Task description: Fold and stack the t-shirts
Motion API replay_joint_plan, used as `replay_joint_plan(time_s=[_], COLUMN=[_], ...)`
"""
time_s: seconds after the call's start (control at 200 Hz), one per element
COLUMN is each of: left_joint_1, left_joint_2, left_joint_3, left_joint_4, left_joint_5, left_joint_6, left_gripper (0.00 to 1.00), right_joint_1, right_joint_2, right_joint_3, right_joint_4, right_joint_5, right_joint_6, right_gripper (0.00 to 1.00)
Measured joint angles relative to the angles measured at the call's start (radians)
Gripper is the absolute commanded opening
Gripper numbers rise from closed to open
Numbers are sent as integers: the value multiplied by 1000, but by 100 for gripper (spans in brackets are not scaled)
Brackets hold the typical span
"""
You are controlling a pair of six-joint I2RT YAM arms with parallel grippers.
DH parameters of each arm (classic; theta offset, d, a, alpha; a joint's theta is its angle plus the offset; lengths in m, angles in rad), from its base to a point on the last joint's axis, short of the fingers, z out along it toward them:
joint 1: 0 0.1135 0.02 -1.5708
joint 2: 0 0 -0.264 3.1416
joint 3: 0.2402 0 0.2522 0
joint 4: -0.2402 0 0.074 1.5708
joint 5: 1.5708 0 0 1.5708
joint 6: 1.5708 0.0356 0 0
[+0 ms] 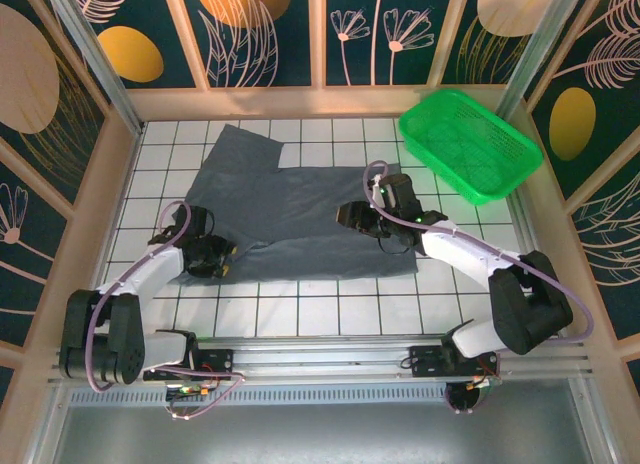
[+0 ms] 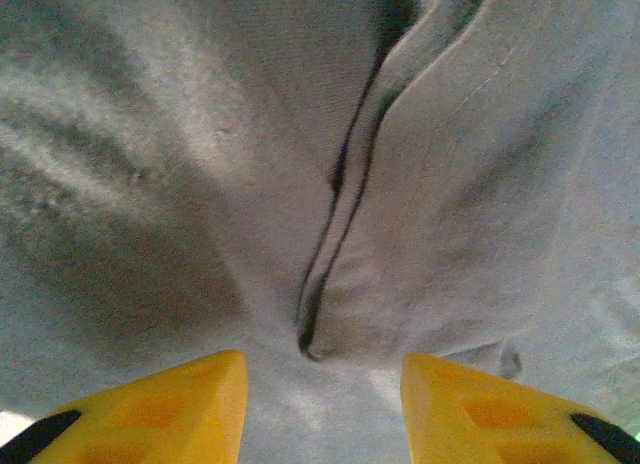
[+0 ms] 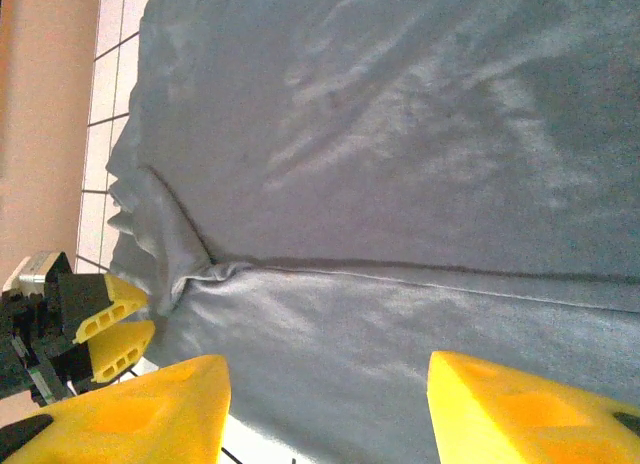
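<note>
The dark slate-grey t-shirt (image 1: pixel 300 209) lies spread across the white tiled table, one sleeve pointing to the back left. A folded-over band runs along its near edge, with a seam (image 3: pixel 420 269) across it. My left gripper (image 1: pixel 222 256) is low at the shirt's near-left corner, its yellow fingers apart over a crease (image 2: pixel 340 214); the left gripper (image 2: pixel 322 362) holds nothing. My right gripper (image 1: pixel 352 216) hovers over the right half of the shirt; in the wrist view the right gripper (image 3: pixel 328 362) stands partly open above the fabric. The left gripper's fingers (image 3: pixel 112 326) show at the cloth's edge.
A bright green mesh basket (image 1: pixel 470 144) sits at the back right corner, beside the shirt's right side. Wooden walls (image 1: pixel 110 184) ring the table. Bare white tiles (image 1: pixel 330 309) stretch between the shirt and the arm bases.
</note>
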Motion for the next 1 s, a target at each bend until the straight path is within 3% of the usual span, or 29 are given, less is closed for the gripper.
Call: replay_joint_plan(time_s=[0.28,0.36,0.455,0.686,1.001], left_joint_1=[-4,-4,-4,-23,-129], left_joint_2=[72,85,90,146,447], left_joint_3=[0,0,4,146,501], left_joint_4=[67,68,71,18,-114], left_joint_5=[19,22,19,-16,-104], left_joint_6=[-29,-30,-37,35,307], left_gripper=[32,22,0,0,0], right_joint_1=[0,0,0,0,-8], right_joint_2=[21,31,33,34,57], right_joint_3=[0,0,0,2,30], right_joint_4=[0,-1,-2,-10,-33], right_joint_5=[-9,-10,-10,-10,-11], right_joint_6=[0,0,0,0,-1], right_gripper=[52,51,51,49,48])
